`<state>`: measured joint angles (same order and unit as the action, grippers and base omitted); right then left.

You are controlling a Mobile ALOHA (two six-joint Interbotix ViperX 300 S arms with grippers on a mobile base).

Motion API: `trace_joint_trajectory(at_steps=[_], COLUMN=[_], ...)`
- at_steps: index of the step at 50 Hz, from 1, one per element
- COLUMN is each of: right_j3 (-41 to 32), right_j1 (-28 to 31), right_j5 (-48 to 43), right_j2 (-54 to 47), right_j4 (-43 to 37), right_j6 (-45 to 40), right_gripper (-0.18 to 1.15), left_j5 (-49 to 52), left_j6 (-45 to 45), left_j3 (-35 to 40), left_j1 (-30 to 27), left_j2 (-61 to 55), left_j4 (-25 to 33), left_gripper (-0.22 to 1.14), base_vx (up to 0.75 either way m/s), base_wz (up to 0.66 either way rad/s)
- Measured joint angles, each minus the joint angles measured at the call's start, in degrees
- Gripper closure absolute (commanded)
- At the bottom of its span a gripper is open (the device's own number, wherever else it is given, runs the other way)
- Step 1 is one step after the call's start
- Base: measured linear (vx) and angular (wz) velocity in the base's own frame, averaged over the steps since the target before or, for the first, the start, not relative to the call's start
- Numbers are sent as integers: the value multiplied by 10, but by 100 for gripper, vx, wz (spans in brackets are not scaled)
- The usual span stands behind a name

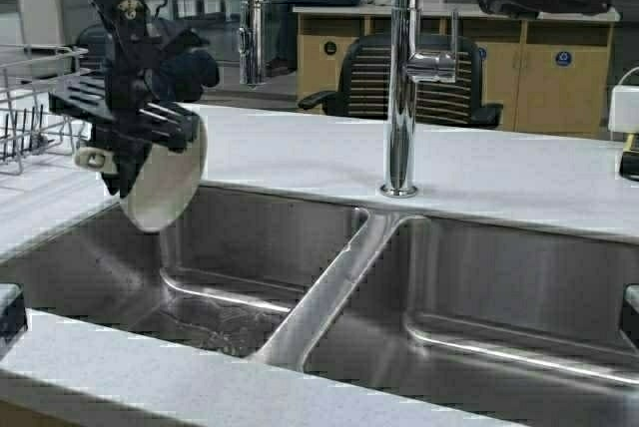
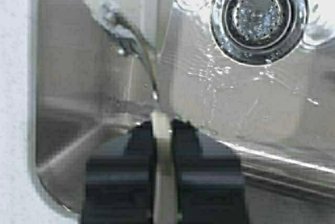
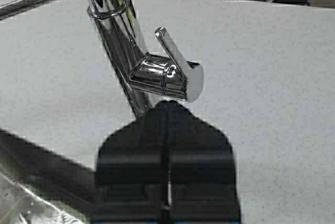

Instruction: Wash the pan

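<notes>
My left gripper (image 1: 122,160) is shut on the short handle of the cream-white pan (image 1: 168,180). It holds the pan tilted on edge above the left basin (image 1: 215,292) of the steel sink. In the left wrist view the handle (image 2: 162,150) shows edge-on between the shut fingers of the gripper (image 2: 162,125), with the wet basin floor and the drain (image 2: 258,13) beneath. My right gripper (image 3: 168,104) is shut and empty, its tips just short of the chrome faucet lever (image 3: 170,51). The faucet (image 1: 401,78) stands behind the sink divider.
A wire dish rack (image 1: 30,98) stands on the counter at the far left. The right basin (image 1: 499,297) lies beside the left one. The faucet's chrome spout hangs behind the left basin. An office chair (image 1: 419,78) and cabinets stand beyond the counter.
</notes>
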<state>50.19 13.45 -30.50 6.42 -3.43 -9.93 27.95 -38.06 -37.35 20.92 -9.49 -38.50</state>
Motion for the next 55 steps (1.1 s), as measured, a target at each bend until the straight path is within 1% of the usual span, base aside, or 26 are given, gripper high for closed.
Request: trace_joint_trajectory(at_steps=[7, 13, 19, 24, 28, 39, 51, 55], right_j3=[-1, -1, -2, -4, -8, -13, -15, -16], right_j1=[1, 1, 0, 1, 1, 1, 1, 0], right_j5=[1, 0, 0, 0, 0, -6, -14, -15], right_j2=[-1, -1, -2, -6, -11, -29, -33, -33], right_j4=[0, 2, 5, 9, 10, 15, 15, 15], right_j6=[1, 1, 1, 1, 1, -2, -4, -4], right_gripper=[90, 90, 90, 90, 90, 90, 90, 90], left_j5=[11, 13, 16, 18, 18, 39, 50, 54], left_j6=[31, 66, 122, 187, 217, 269, 365, 381], left_j3=[3, 12, 28, 47, 68, 122, 149, 155], left_j1=[-28, -81, -127, -160, -190, -299, -374, -402], left_j2=[59, 117, 165, 195, 210, 218, 166, 139], left_j4=[-2, -2, -2, -3, -3, -3, -2, -3], left_gripper=[88, 89, 89, 89, 89, 89, 89, 89], base_vx=[0, 0, 0, 0, 0, 0, 0, 0], base_wz=[0, 0, 0, 0, 0, 0, 0, 0])
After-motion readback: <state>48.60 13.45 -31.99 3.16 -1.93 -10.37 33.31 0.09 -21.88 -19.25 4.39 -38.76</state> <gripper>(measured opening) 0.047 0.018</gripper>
